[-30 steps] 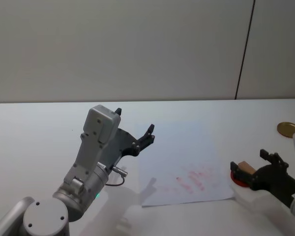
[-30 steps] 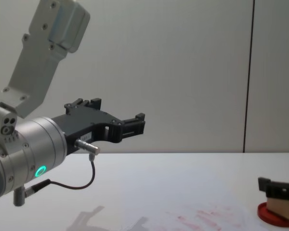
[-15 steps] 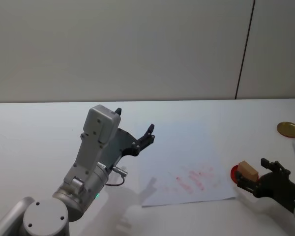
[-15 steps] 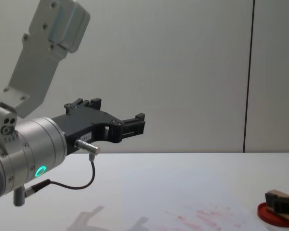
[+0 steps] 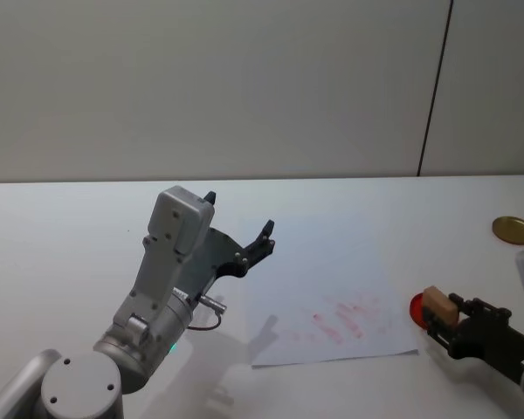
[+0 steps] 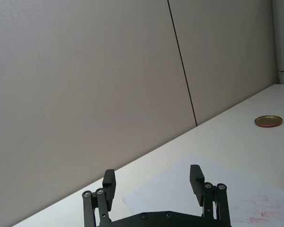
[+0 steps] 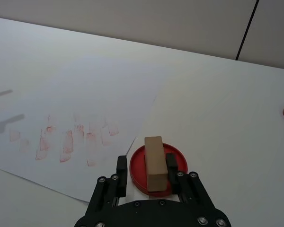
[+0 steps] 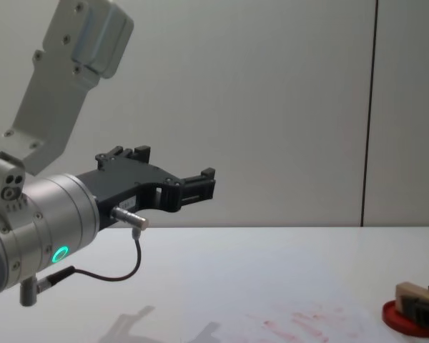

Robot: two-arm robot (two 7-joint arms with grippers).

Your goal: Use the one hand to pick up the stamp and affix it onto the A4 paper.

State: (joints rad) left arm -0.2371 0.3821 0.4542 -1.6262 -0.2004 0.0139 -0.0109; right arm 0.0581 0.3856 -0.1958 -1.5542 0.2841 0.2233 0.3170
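One stamp (image 7: pixel 154 163), a pale wooden block, rests on the round red ink pad (image 7: pixel 136 172) on the right side of the white table (image 7: pixel 217 104). The pad sits just off the near right corner of the A4 paper (image 7: pixel 85 94). The right gripper (image 7: pixel 146 163) reaches in low from the near right, its fingers apart on either side of the block: one finger lies against it, the other stands clear with a gap. The paper lies flat at mid-table, smeared red prints on its near half. Farther right lies a gold lid (image 5: pixel 513 230). On the left, the left gripper (image 6: pixel 151 182) hangs raised above the table, fingers spread wide, holding nothing.
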